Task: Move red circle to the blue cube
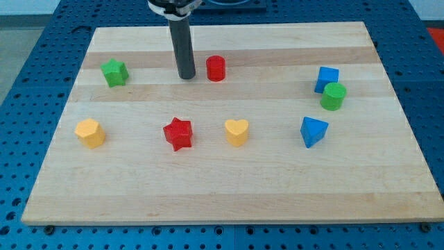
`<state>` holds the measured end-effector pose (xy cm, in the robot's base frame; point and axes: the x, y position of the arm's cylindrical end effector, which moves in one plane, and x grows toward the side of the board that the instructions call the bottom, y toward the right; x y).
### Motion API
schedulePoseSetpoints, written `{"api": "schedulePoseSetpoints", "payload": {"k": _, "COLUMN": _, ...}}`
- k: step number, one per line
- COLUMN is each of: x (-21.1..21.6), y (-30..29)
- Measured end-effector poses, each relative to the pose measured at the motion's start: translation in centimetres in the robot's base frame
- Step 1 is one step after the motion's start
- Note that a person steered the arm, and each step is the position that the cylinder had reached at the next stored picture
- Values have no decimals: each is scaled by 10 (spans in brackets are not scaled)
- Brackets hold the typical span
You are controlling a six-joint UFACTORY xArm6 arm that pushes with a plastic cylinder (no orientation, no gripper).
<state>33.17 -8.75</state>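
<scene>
1. My tip (186, 77) sits just to the view's left of the red circle (216, 68), close beside it; can't tell if they're actually touching. There's no claw on this rig, just a plain rod, so nothing opens or closes and nothing's held.
2. The red circle is near the view's top, about mid-board. The blue cube (327, 78) is well off to the view's right, at roughly the same height, with a green cylinder (333, 96) tucked right against its lower right side.
3. So the job looks barely started: it's basically one long shove to the right.
4. What could go wrong, I reckon: the circle is round, so an off-centre push could let it roll off my tip and drift up or down.
5. Come in too hard at the end and it knocks the blue cube away or jostles the green cylinder.
6. The red star (177, 133), yellow heart (236, 131) and blue triangle-ish block (313, 130) sit lower, probably out of the path.
</scene>
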Motion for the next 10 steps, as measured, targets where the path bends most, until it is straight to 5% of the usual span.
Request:
{"api": "schedulePoseSetpoints", "payload": {"k": 3, "x": -9, "y": 86}}
{"api": "schedulePoseSetpoints", "payload": {"k": 8, "x": -8, "y": 39}}
{"api": "schedulePoseSetpoints", "payload": {"k": 10, "x": 26, "y": 16}}
